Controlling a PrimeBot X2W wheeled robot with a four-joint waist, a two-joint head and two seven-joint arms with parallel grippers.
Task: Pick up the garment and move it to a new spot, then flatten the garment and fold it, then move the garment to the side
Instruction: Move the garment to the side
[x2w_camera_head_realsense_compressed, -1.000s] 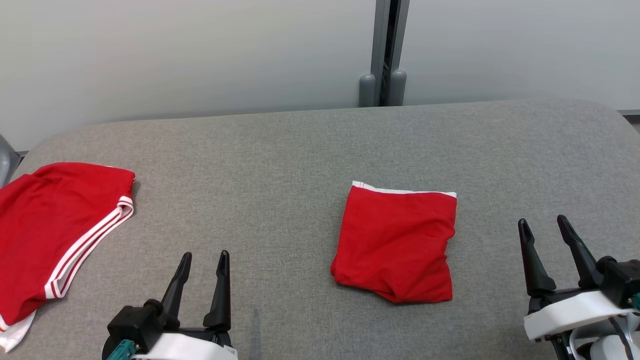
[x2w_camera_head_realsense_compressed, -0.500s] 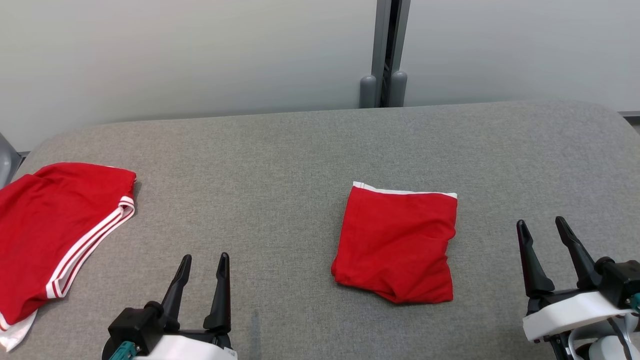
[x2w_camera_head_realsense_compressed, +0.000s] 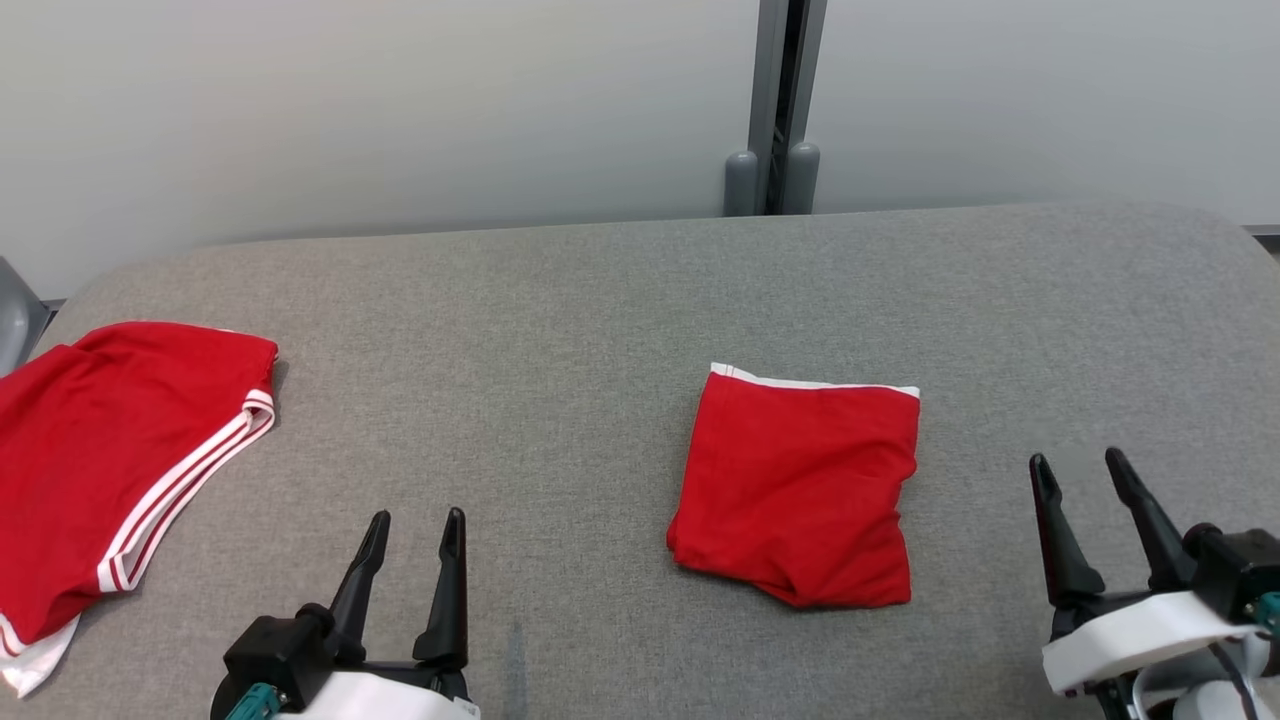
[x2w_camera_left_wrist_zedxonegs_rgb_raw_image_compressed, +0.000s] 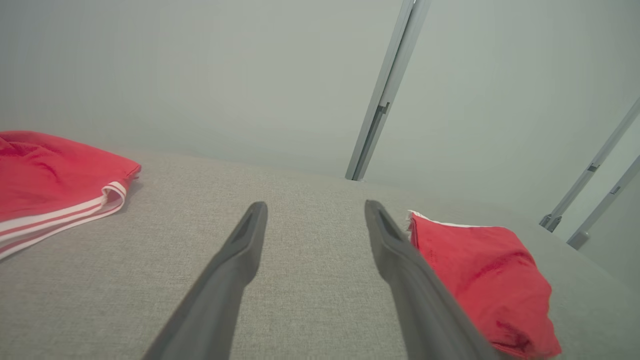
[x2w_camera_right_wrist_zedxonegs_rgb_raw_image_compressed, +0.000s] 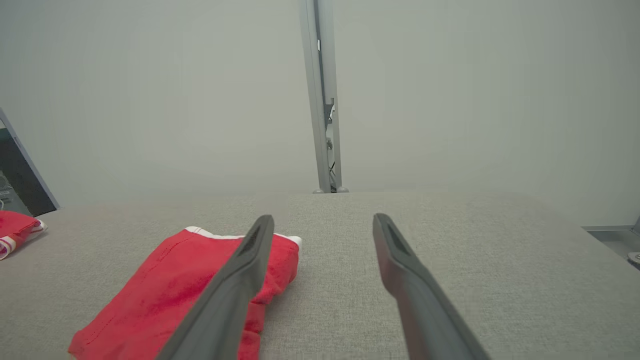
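A folded red garment (x2w_camera_head_realsense_compressed: 800, 485) with a white band along its far edge lies flat on the grey table (x2w_camera_head_realsense_compressed: 600, 300), right of centre. It also shows in the left wrist view (x2w_camera_left_wrist_zedxonegs_rgb_raw_image_compressed: 480, 275) and the right wrist view (x2w_camera_right_wrist_zedxonegs_rgb_raw_image_compressed: 175, 290). My left gripper (x2w_camera_head_realsense_compressed: 415, 520) stands open near the front edge, well left of the garment, with nothing between its fingers. My right gripper (x2w_camera_head_realsense_compressed: 1078, 462) is open to the right of the garment, clear of it and empty.
A second red garment (x2w_camera_head_realsense_compressed: 110, 460) with white stripes lies spread at the table's left edge. A grey post (x2w_camera_head_realsense_compressed: 775, 110) rises behind the table's far edge against a pale wall. Bare grey cloth surface lies between the two garments.
Both grippers have stayed about where they were. The whole picture has shifted a little, so the camera moved. The garments lie as before.
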